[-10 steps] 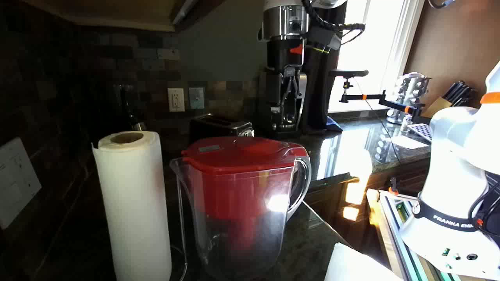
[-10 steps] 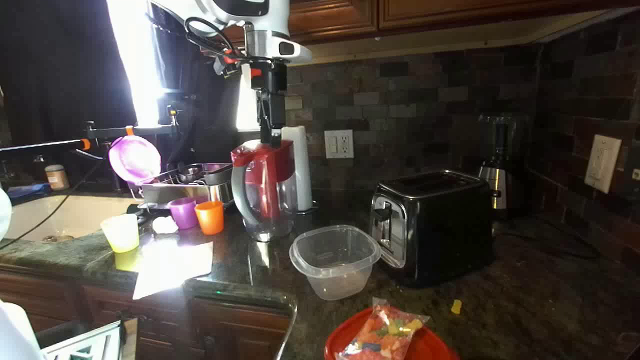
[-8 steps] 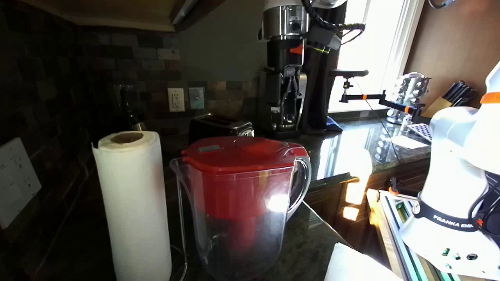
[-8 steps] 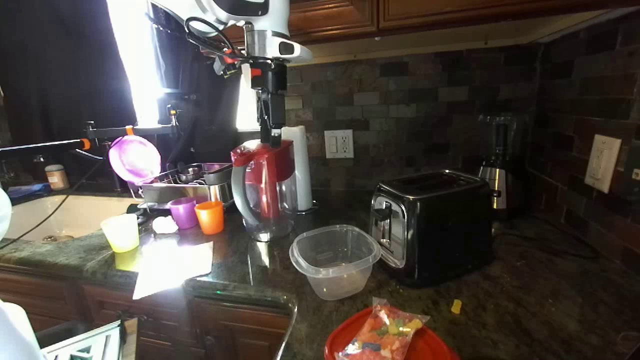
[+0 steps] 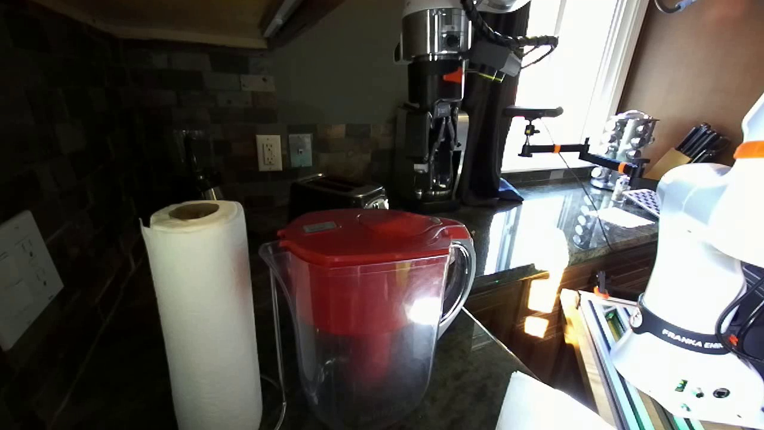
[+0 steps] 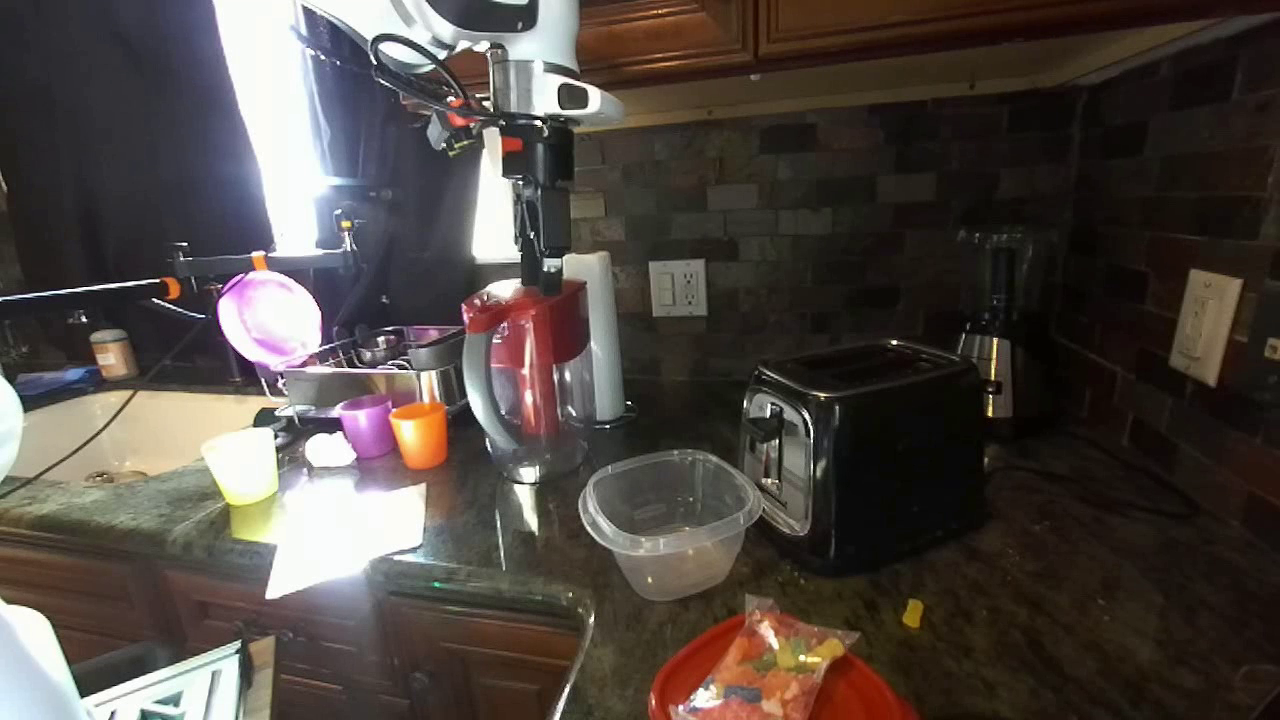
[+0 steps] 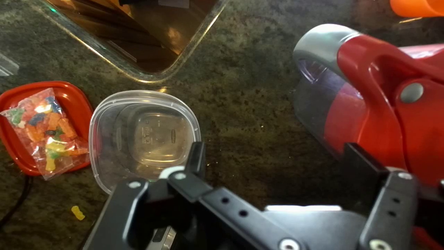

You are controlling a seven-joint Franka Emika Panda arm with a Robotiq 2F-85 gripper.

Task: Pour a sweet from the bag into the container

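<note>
The clear bag of colourful sweets (image 6: 765, 670) lies on a red lid (image 6: 872, 690) on the counter; the bag (image 7: 48, 133) and lid (image 7: 74, 95) also show in the wrist view. The clear square container (image 6: 680, 575) stands open beside the toaster, and no sweets show inside it in the wrist view (image 7: 114, 135). A loose yellow sweet (image 6: 912, 613) lies on the counter, also in the wrist view (image 7: 78, 213). My gripper (image 7: 279, 156) is open and empty, pointing down above the counter; it shows in both exterior views (image 5: 441, 179) (image 6: 541, 278). The pitcher's view hides bag and container.
A red-lidded pitcher (image 6: 540, 360) stands near the gripper, also in the wrist view (image 7: 423, 139). A black toaster (image 6: 880, 480) stands beside the container. A paper towel roll (image 5: 206, 316) and cups (image 6: 418, 436) stand nearby. The counter has an inner corner edge (image 7: 149, 79).
</note>
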